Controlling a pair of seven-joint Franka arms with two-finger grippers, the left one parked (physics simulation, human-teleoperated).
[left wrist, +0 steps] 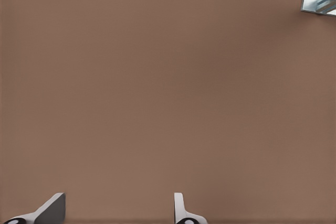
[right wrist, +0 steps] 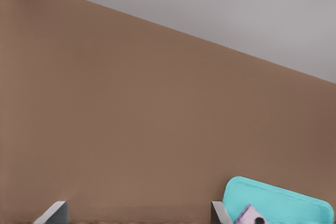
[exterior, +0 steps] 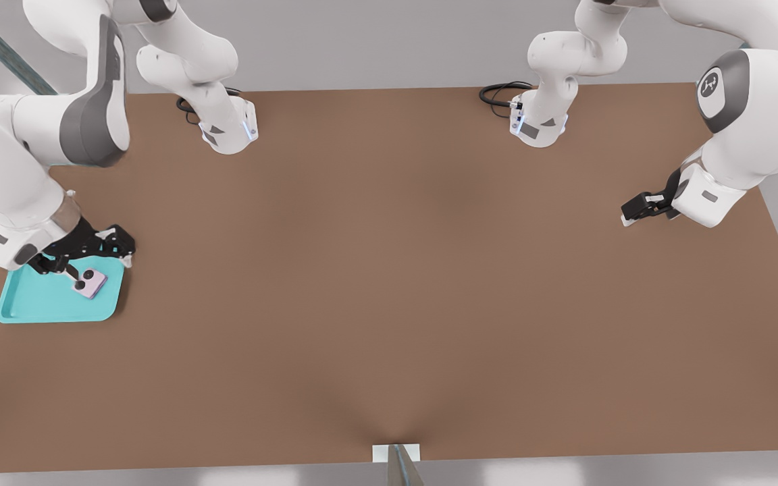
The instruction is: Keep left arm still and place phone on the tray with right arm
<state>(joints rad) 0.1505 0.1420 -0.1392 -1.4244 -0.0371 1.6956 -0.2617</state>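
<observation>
The turquoise tray lies at the front view's left, near the table's side edge. The pale pink-lilac phone rests on the tray's floor close to its far right corner, two black lenses facing up. My gripper hovers low over that corner, just above and behind the phone. In the right wrist view the gripper is open with its fingers spread wide and only brown table between them. The phone lies outside one finger, on the tray.
The parked arm's black gripper hangs over the table at the front view's right. Two arm bases with black cables stand at the back edge. A small metal bracket sits at the table's front edge.
</observation>
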